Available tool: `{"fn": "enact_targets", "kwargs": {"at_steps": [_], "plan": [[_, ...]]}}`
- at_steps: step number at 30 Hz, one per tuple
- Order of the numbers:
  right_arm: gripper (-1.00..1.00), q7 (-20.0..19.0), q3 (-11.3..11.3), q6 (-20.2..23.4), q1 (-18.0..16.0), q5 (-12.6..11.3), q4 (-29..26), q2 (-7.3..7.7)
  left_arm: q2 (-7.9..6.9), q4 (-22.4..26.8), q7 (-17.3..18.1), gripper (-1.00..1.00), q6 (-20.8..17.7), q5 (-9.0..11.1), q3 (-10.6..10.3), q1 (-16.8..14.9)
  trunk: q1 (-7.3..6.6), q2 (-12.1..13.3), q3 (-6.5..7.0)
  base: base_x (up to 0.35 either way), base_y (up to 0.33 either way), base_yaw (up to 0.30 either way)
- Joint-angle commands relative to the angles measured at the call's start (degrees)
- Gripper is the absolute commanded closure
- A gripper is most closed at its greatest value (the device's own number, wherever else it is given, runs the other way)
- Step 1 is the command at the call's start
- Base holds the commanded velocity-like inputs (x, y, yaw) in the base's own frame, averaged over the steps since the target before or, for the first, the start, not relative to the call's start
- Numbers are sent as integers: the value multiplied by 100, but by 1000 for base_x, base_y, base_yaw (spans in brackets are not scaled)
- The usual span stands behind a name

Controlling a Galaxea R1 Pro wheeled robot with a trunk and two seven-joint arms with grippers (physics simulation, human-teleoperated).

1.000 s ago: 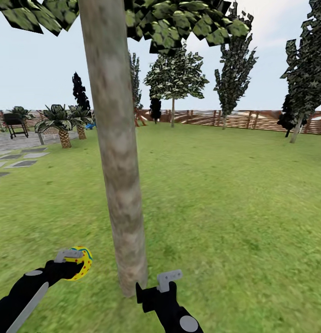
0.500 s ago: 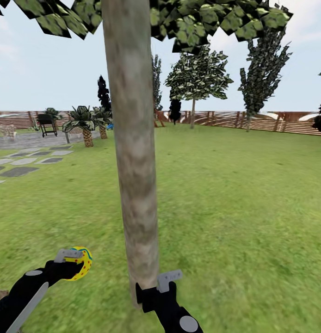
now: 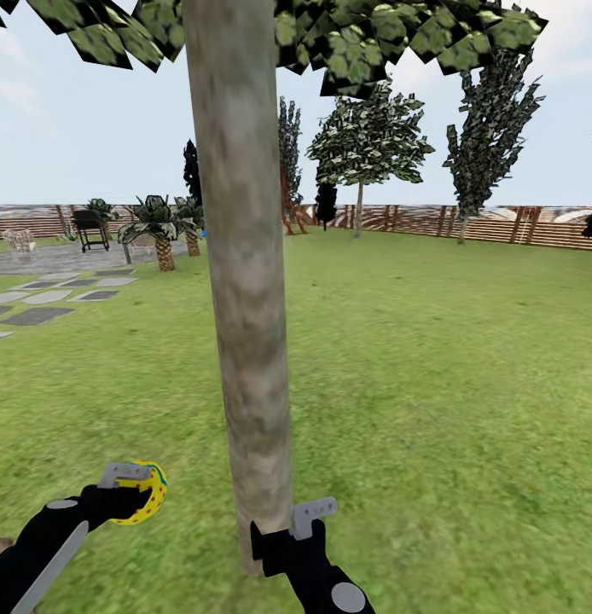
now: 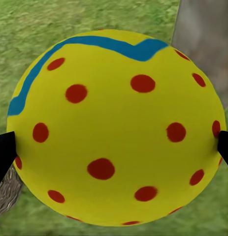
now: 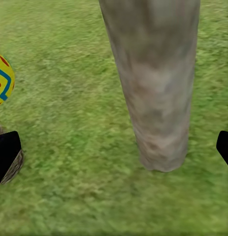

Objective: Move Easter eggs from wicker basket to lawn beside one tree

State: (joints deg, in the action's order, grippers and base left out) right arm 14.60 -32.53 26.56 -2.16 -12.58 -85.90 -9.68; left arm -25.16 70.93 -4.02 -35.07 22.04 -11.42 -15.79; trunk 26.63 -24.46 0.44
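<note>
The step in hand is the carrying of one Easter egg (image 3: pixel 143 492) to its place beside the tree (image 3: pixel 245 324). The left pincer (image 3: pixel 130 486) grips the egg: in the left wrist view the yellow shell with red dots and a blue zigzag sits squeezed between the two dark fingertips (image 4: pixel 3 152), with grass and a strip of the grey trunk behind it. In the head view the egg hangs above the lawn (image 3: pixel 432 367), just to the left of the trunk's base and not yet on the ground.

The right pincer (image 3: pixel 309 512) stands open and holds nothing; its wrist view looks past two spread fingertips at the foot of the trunk, with the held egg at the picture's edge. A brown, woven-looking patch shows at the border of both wrist views; it may be the wicker basket, but too little of it shows to be sure. The other two eggs cannot be placed from these pictures.

The next move, as I judge it, calls for lowering the left arm until the egg touches the grass close to the trunk, then spreading the fingers gently so the round egg does not roll off. After that, any eggs left in the basket have to be fetched to this same tree
</note>
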Motion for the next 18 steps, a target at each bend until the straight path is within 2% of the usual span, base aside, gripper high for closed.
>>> {"fn": "enact_targets", "kwargs": {"at_steps": [1,2,8,18], "plan": [[-100,57,-11,16,-4,-60,-6,1,-6,1,-37,100,-35,55,-12,-3,25,-47,-21,0,0,0],[-100,58,-13,16,-4,-60,-6,1,-6,-37,-37,100,-70,55,-11,-3,47,-87,-39,0,0,0],[-100,58,-8,16,-4,-60,-6,1,-6,-1031,-4,100,-144,66,-14,-5,179,-327,-147,0,0,0],[-100,61,-1,16,-4,-60,-6,7,3,-1509,31,100,-131,58,-35,-44,398,-729,-326,0,0,0]]}}
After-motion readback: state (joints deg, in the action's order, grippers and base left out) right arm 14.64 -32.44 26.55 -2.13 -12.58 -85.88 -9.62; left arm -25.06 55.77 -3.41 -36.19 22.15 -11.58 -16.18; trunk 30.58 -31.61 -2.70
